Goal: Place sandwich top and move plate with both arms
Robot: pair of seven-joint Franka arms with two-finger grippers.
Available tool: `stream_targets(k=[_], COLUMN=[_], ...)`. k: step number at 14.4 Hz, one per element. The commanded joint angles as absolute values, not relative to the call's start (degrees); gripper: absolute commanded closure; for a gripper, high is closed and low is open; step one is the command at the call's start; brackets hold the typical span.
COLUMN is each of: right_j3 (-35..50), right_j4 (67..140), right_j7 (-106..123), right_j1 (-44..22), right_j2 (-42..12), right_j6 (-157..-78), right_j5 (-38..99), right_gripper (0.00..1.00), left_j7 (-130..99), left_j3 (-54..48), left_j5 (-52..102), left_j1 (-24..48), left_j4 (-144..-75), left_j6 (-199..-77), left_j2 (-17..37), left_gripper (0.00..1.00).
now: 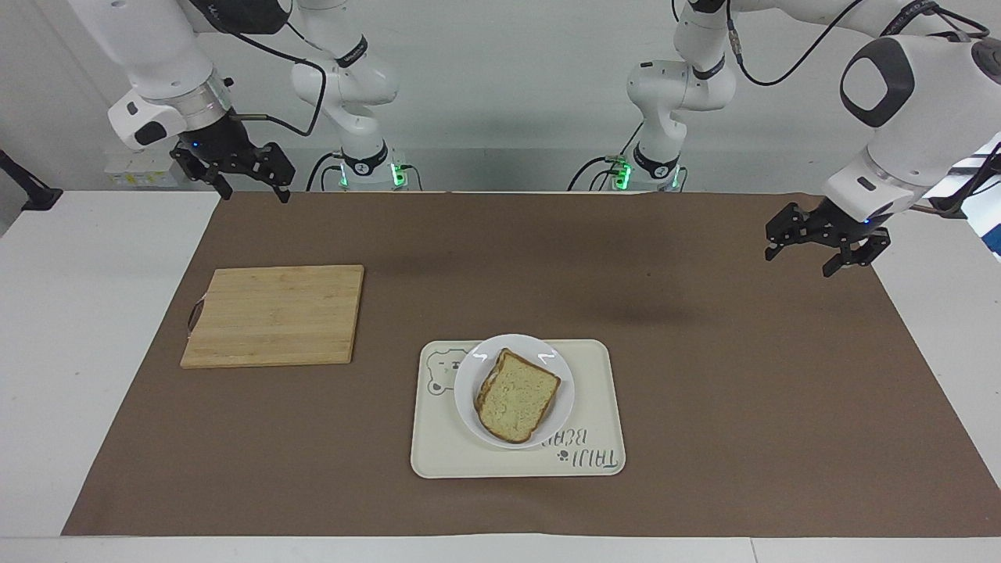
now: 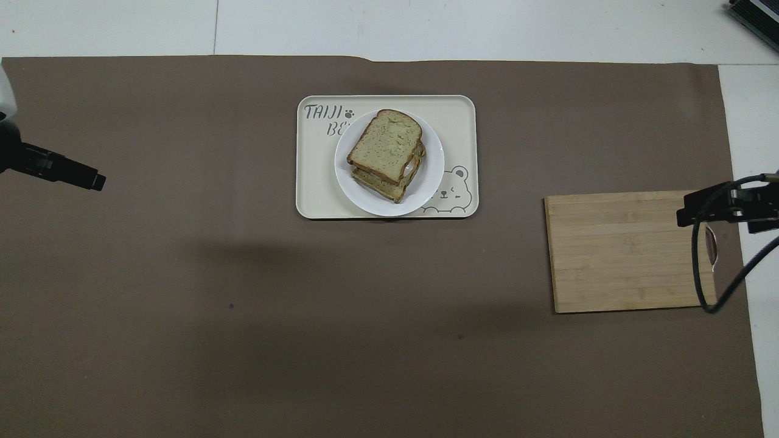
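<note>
A brown mat [image 2: 243, 304] covers most of the desk [image 2: 487, 27]. Midway along the desk's length, toward the edge farthest from the robots, a cream tray [image 2: 453, 118] with a bear drawing carries the plate [image 2: 433, 182]. On the plate the sandwich top [image 2: 385, 146] lies over another slice, slightly askew. A wooden cutting board [image 2: 624, 252] lies toward the right arm's end of the desk. The left pincer [image 2: 61, 171] shows at the left arm's end, above the mat. The right pincer [image 2: 724, 207] hangs over the board's handle end, a black cable looping below it.
</note>
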State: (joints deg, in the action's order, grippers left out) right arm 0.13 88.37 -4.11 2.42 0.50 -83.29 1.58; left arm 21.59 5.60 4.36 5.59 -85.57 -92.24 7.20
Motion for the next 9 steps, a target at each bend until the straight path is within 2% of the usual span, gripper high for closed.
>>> stream_targets(k=[1, 5, 9], right_j3=[0.2, 0.2, 0.2], right_j4=[87.1, 87.1, 87.1], right_j7=[-3.0, -3.0, -3.0], right_j1=[2.7, 2.7, 2.7], right_j2=[-0.2, -0.2, -0.2], right_j6=[-82.6, -82.6, -82.6], right_j5=[2.7, 2.7, 2.7], right_gripper=[0.0, 0.0, 0.0], left_j7=[17.8, 15.1, 14.9], left_j3=[-0.6, -4.7, -4.3], left_j5=[0.6, 0.5, 0.7], left_j1=[1.7, -1.9, -2.2], left_j4=[-85.6, -86.7, -87.0], left_j6=[-87.1, -81.7, -81.0], left_j2=[4.0, -0.5, -0.8], left_gripper=[0.0, 0.0, 0.0])
